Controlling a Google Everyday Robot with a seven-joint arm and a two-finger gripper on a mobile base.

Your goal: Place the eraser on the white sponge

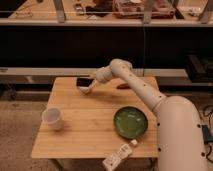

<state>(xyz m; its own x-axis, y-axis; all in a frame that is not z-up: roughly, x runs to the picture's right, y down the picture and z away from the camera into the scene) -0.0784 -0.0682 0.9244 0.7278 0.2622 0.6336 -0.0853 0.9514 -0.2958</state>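
Beyond the green bowl (130, 122), toward the far left corner of the desk (85, 132), the gripper (88, 86) has its fingers pinching the eraser (82, 81). The eraser is just above the white sponge (85, 91); whether they touch cannot be told.

A wooden counter (75, 135) stands on speckled floor (20, 130). Behind its far edge run a pale ledge (40, 71) and a dark panel (50, 50). The gripper (86, 86) is near its far-left corner.
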